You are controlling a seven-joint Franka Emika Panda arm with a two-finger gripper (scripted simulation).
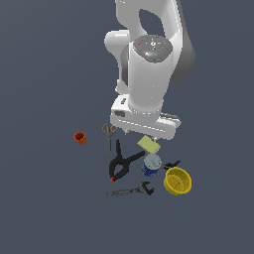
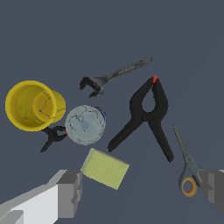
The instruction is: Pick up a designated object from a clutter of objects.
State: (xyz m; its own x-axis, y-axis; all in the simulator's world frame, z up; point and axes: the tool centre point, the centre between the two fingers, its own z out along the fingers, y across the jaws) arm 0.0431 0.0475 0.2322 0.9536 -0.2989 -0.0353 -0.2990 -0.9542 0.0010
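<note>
The small blue can (image 2: 85,124) with silvery top stands upright between yellow bowl (image 2: 33,105) and large black clamp (image 2: 146,118).

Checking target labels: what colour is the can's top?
Pale silvery-white on the blue can, clearest in the wrist view.

On the dark grey floor (image 1: 44,208) below me lie an orange cup (image 1: 80,138), scissors (image 1: 109,135), a big clamp (image 1: 121,162), a small clamp (image 1: 171,164), a sponge (image 1: 148,144), a blue can (image 1: 151,165), a yellow bowl (image 1: 177,180) and a wrench (image 1: 133,190).

The big white arm (image 1: 149,74) reaches down from above. Its gripper (image 2: 140,192) points at the floor. The two grey fingers (image 2: 70,192) are spread wide apart and hold nothing.
</note>
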